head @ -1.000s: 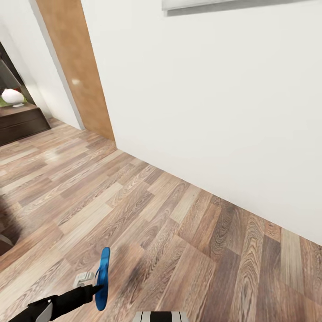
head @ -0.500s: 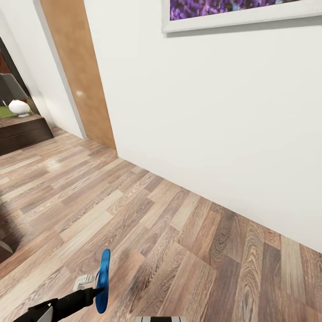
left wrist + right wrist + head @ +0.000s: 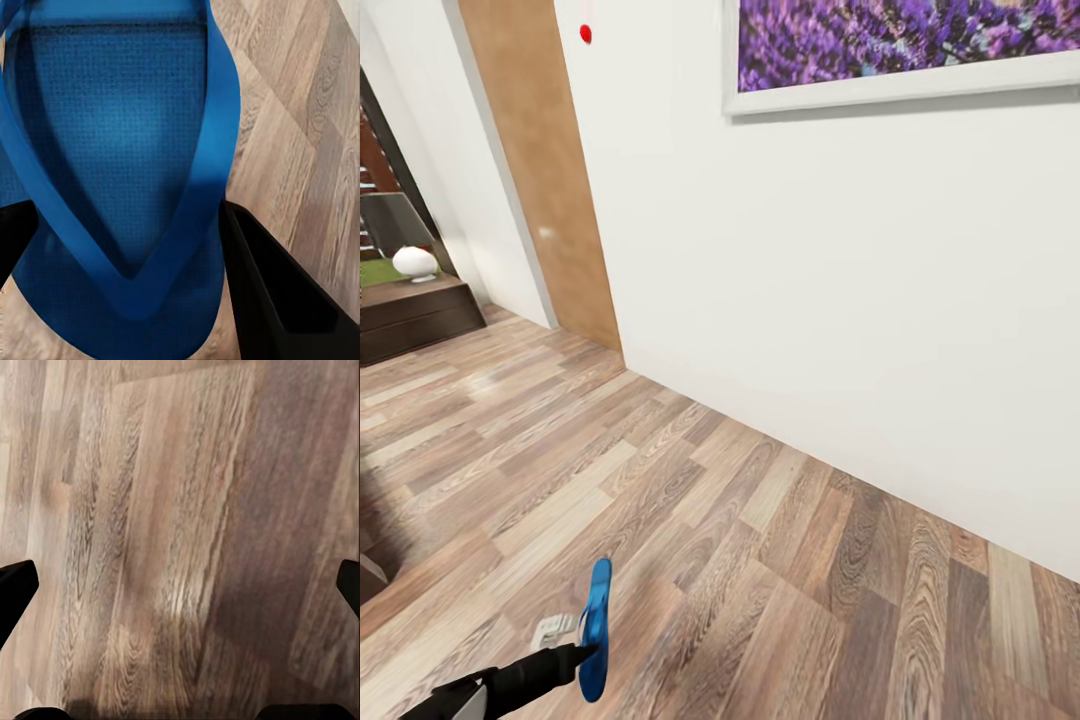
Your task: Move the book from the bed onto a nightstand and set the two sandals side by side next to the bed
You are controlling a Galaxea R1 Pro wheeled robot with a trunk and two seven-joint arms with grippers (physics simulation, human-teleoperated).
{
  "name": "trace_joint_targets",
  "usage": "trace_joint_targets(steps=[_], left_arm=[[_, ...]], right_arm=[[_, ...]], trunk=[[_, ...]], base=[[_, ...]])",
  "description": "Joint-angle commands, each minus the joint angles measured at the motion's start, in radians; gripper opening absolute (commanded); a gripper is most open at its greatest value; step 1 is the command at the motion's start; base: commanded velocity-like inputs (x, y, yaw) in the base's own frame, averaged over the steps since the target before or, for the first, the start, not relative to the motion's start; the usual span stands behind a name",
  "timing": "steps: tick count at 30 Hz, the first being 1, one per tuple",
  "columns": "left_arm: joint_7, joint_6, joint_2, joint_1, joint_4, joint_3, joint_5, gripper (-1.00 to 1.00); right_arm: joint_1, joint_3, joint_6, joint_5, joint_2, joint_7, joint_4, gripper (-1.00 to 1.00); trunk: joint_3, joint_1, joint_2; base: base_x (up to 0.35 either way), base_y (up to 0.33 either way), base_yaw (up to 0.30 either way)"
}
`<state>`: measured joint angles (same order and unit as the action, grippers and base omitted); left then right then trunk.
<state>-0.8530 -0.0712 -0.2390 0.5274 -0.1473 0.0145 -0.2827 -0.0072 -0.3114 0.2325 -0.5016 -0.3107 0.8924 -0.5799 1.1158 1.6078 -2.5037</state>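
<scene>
Sandal (image 3: 595, 630), bright blue, clamped edge-on in left hand (image 3: 582, 651) above wood floor (image 3: 780, 560), sole upright; blue straps (image 3: 202, 150) seen close between black fingers (image 3: 277, 292) in left wrist view. Right hand (image 3: 180, 585) spread wide over bare planks, holding nothing. Faced white wall (image 3: 880, 300) with purple framed picture (image 3: 900, 45), wooden door (image 3: 540, 170) beside it.

Head camera tilting upward, purple framed picture (image 3: 905, 45) coming further into sight on the white wall (image 3: 840, 280), red dot (image 3: 585, 33) appearing beside the wooden door (image 3: 545, 170), floor (image 3: 760, 560) sliding lower in frame
</scene>
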Motion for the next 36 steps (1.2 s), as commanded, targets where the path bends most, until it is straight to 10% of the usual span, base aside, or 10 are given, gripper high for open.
trace_joint_targets(steps=[1, 16, 24, 36], left_arm=[[0.004, -0.005, 0.003, 0.0, 0.0, 0.001, -0.001, -1.0], [0.025, 0.038, 0.035, 0.0, 0.042, -0.001, 0.001, -1.0], [0.025, 0.039, 0.036, 0.0, 0.05, -0.001, 0.0, -1.0], [0.031, 0.091, 0.062, 0.0, 0.085, -0.001, 0.0, -1.0]], right_arm=[[0.0, -0.002, 0.01, -0.009, 0.0, -0.015, 0.01, 1.0], [0.0, -0.013, -0.006, -0.018, -0.004, -0.517, 0.053, 1.0], [0.0, -0.069, -0.212, -0.012, -0.001, -0.568, 0.06, 1.0], [-0.001, -0.067, -0.265, -0.005, 0.006, -0.594, 0.062, 1.0]], trunk=[[-0.003, -0.001, 0.0], [-0.061, -0.007, 0.003], [-0.087, -0.035, 0.053], [-0.125, -0.081, 0.137]], base=[[0.0, 0.0, 0.0], [0.0, 0.0, 0.0], [0.0, 0.0, 0.0], [0.0, 0.0, 0.0]])
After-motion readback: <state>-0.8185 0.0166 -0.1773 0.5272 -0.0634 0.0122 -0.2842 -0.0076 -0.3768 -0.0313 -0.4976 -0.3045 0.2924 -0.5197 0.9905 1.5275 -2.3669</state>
